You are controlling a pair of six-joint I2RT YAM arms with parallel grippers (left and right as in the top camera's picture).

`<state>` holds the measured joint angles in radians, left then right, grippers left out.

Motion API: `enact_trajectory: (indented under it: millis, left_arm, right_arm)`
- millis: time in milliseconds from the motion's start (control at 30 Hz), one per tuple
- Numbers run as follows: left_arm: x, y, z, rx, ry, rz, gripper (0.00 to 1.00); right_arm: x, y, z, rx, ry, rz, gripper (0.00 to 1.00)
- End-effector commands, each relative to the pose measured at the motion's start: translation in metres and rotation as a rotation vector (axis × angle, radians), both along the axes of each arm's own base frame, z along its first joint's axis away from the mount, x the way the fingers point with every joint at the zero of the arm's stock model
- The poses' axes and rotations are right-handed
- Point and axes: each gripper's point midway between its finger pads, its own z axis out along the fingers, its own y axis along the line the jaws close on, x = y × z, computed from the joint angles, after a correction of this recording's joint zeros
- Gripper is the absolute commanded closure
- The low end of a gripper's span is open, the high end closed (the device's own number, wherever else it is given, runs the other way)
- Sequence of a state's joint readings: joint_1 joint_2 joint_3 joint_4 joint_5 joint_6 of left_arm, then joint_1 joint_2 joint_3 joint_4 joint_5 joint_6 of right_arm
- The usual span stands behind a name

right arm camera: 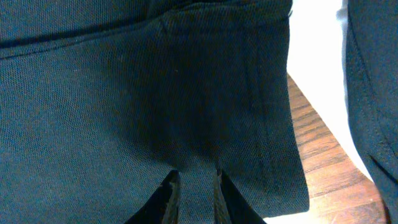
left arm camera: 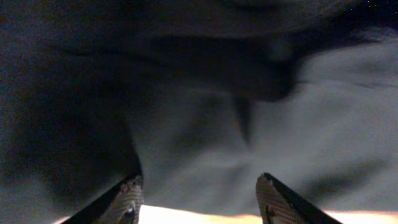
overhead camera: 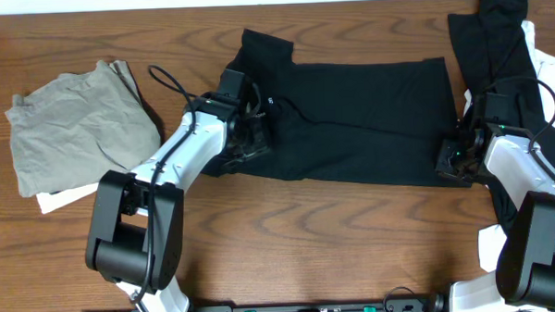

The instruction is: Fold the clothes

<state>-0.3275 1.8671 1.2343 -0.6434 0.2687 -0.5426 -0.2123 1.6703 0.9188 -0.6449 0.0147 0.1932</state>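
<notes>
Soft, limp black T-shirt (overhead camera: 360, 125) likely wants edge pinches: right end effector (right arm camera: 193, 178) grips its edge, left end effector (left arm camera: 199, 183) gapes.

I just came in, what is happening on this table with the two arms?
Two robot arms are working on a black T-shirt spread across the wooden table. The right gripper pinches its right edge, jaws nearly closed. The left gripper sits over the left end, jaws open, holding nothing. An olive-grey garment lies aside at the far left.
</notes>
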Motion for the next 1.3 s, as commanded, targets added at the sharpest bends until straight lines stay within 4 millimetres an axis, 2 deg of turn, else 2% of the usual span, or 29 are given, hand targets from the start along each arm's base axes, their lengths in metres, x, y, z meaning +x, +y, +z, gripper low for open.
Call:
enact_trajectory:
  millis: [0,233,400,533,733,900,967,1133,1267]
  left_arm:
    - [0.012,0.036,0.000,0.141,-0.043,0.033,0.39]
    - [0.020,0.063,-0.001,0.183,-0.053,0.094,0.39]
    - [0.023,0.066,-0.001,0.181,-0.063,0.100,0.39]
    - [0.016,0.067,-0.010,0.186,-0.033,0.097,0.39]
    - [-0.011,0.082,-0.034,0.229,0.052,0.107,0.39]
    - [-0.045,0.102,-0.049,0.255,0.170,0.145,0.39]
    - [-0.059,0.111,-0.054,0.264,0.220,0.165,0.39]
    - [-0.095,0.125,-0.060,0.288,0.350,0.202,0.39]
    - [-0.118,0.128,-0.059,0.306,0.433,0.194,0.39]
  right_arm:
    - [-0.001,-0.003,0.003,-0.007,-0.010,0.002,0.83]
    - [-0.004,-0.003,0.003,-0.004,0.003,0.002,0.83]
    - [-0.003,-0.003,0.003,-0.005,0.000,0.001,0.83]
    - [-0.003,-0.003,0.003,-0.006,-0.002,0.002,0.83]
    - [-0.001,-0.003,0.003,-0.007,-0.007,0.002,0.83]
    - [-0.002,-0.003,0.003,-0.006,-0.005,0.002,0.82]
    - [-0.002,-0.003,0.003,-0.006,-0.005,0.002,0.73]
    - [-0.001,-0.003,0.003,-0.007,-0.008,0.002,0.70]
    - [-0.001,-0.003,0.003,-0.007,-0.010,0.002,0.66]
